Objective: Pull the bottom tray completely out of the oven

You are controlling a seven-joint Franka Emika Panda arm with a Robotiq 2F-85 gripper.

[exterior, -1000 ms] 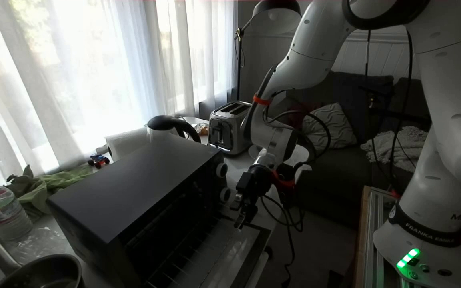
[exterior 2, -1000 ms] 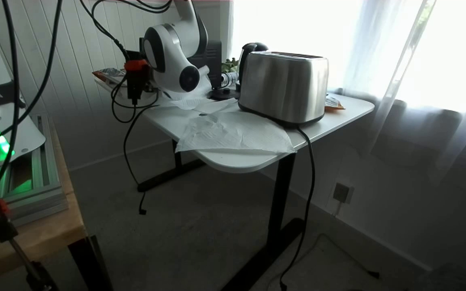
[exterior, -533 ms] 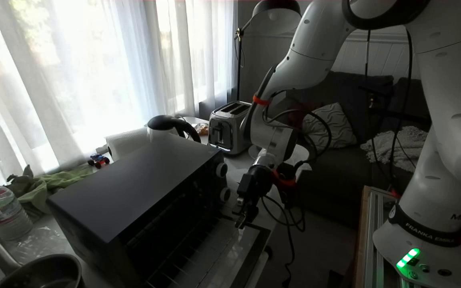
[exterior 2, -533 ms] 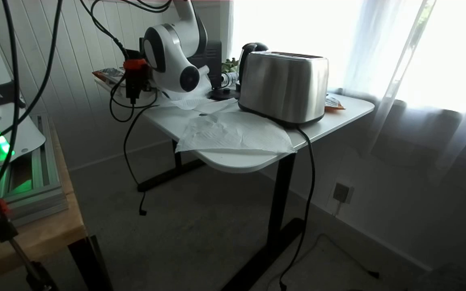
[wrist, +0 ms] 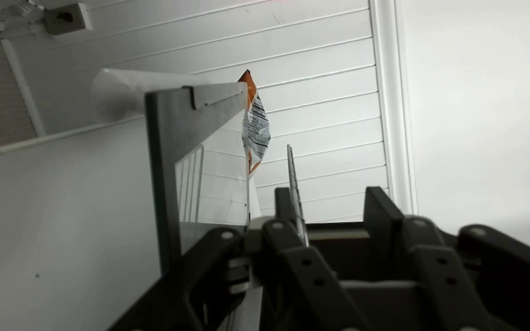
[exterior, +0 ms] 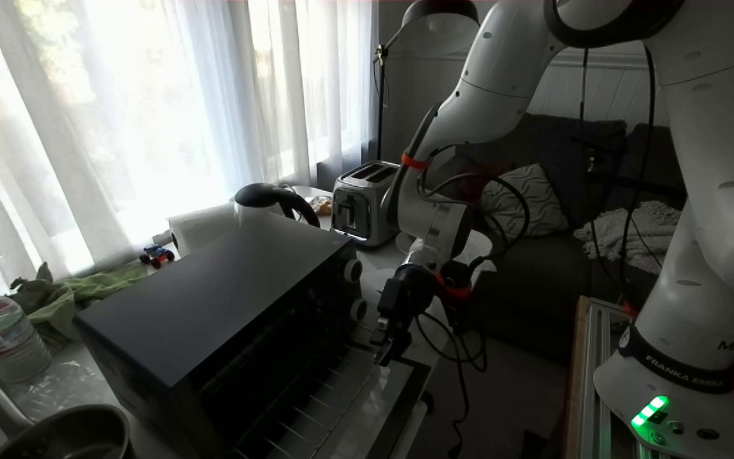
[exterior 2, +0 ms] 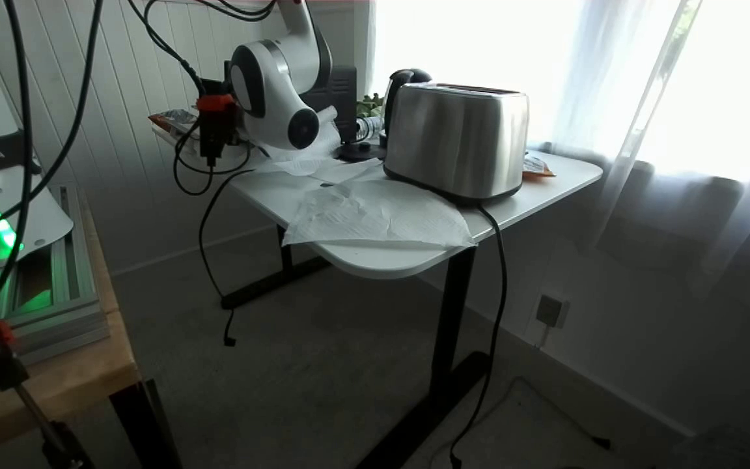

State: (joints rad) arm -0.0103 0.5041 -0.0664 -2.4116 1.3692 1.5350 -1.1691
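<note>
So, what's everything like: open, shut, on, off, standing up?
Oven door: lowered open
Gripper: open
Bottom tray: partly out of the oven, its edge between the gripper's jaws
Toaster: upright; on or off, can't tell
Plastic bottle: standing, capped
Pan: right way up
Lamp: looks off
Curtains: mostly drawn
Base light: glowing green

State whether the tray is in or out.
Partly out: in an exterior view, the tray juts from the oven over the lowered door.
</note>
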